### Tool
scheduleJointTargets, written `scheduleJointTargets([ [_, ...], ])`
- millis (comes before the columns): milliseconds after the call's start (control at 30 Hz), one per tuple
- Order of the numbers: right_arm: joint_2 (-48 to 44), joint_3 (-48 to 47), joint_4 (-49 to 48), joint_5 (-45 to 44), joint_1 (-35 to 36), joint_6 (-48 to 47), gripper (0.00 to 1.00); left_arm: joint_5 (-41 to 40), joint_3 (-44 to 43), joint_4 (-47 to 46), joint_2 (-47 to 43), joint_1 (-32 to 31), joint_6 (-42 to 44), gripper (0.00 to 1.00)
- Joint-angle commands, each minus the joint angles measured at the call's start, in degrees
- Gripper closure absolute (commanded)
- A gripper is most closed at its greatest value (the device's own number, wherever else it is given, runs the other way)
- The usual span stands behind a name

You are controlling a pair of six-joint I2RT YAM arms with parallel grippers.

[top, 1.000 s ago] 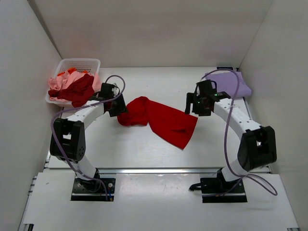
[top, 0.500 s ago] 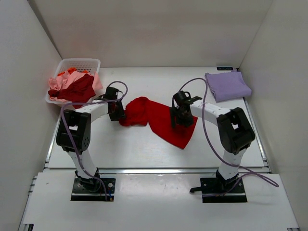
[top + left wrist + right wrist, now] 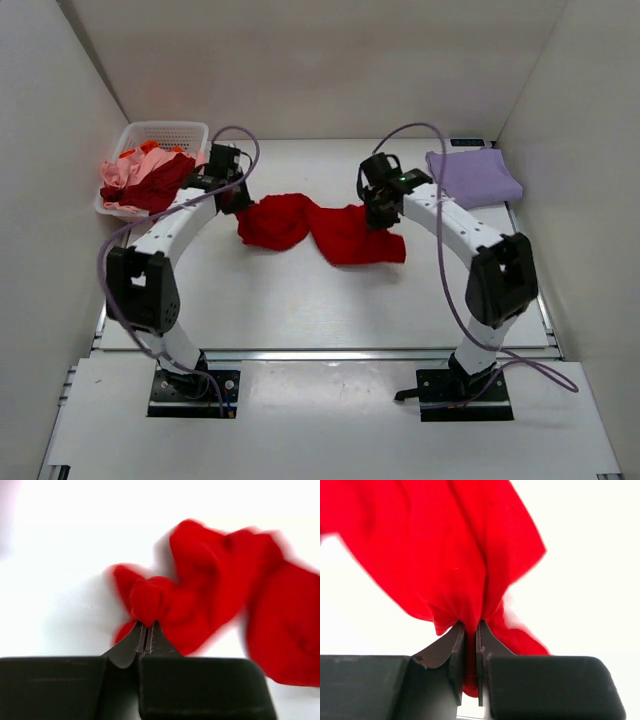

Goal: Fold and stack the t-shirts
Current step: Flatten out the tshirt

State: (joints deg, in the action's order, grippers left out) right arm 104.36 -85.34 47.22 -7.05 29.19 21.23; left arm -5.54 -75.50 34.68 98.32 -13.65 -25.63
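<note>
The red shirt (image 3: 350, 240) lay across the middle of the table (image 3: 300, 305), bunched and wrinkled, strung out between the two arms. Its left end was a crumpled lump, and its right half spread flatter and wider towards the near side.

The left gripper (image 3: 146, 630) had its jaws pinched almost together on a small knot of red cloth at the shirt's left end. From its wrist camera, the fabric rose in a bump just above the fingertips, and the rest trailed off to the right, blurred.

The right gripper (image 3: 470, 630) was clamped down just as tight on a gathered fold at the shirt's far right edge. Only a thin strip of red showed between the two fingers, and the cloth fanned out from the pinch.

At the far left corner stood a white basket (image 3: 165, 127), with a pink shirt (image 3: 125, 175), a dark red shirt (image 3: 155, 185) and a scrap of orange (image 3: 150, 147) heaped in it and spilling over the rim. At the far right, well apart from the red one, a lavender shirt (image 3: 475, 178) sat folded into a neat flat rectangle, alone on the table.
</note>
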Motion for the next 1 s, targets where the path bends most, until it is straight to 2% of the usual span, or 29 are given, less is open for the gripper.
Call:
scheduleJointTargets([
  [0, -10.6, -3.6, 1.2, -0.7, -2.5, -0.3, 0.93, -4.7, -6.4, 2.2, -10.1, -0.7, 2.0, 1.00],
  [67, -14.3, -2.7, 0.0, 0.5, -4.7, -0.8, 0.91, -4.2, -7.0, 1.6, -12.9, -0.3, 1.5, 1.00],
  [100, -16.9, -2.1, -1.2, 1.2, -5.5, -0.6, 0.86, -4.2, -7.3, 1.9, -14.5, 0.0, 1.7, 1.00],
  [133, -19.3, -0.7, -2.3, 2.1, -6.2, -0.8, 0.88, -3.4, -7.7, 1.8, -15.8, 0.1, 1.7, 1.00],
  [200, -24.2, 1.9, -4.1, 3.4, -8.2, -0.1, 1.00, -3.7, -8.5, 2.7, -18.2, 0.6, 2.0, 1.00],
  [400, -31.7, 5.5, -3.4, 6.2, -13.7, 0.3, 1.00, -2.2, -7.9, 4.5, -23.5, 2.2, 2.9, 1.00],
  [633, -39.2, 8.1, -3.7, 5.2, -19.0, -0.9, 1.00, -3.7, -4.5, 5.1, -29.2, 4.2, 3.2, 1.00],
  [767, -44.1, 9.2, -6.3, 11.5, -24.5, -0.3, 0.98, -5.5, -10.0, 5.6, -31.3, 4.5, 3.4, 1.00],
  [900, -48.6, 9.1, -9.5, 15.0, -26.7, -0.8, 0.94, -5.7, -13.3, 4.5, -34.9, 4.3, 3.2, 1.00],
  [967, -50.1, 8.6, -9.9, 15.1, -27.6, -0.6, 0.98, -5.0, -15.3, 5.1, -36.0, 4.1, 3.6, 1.00],
])
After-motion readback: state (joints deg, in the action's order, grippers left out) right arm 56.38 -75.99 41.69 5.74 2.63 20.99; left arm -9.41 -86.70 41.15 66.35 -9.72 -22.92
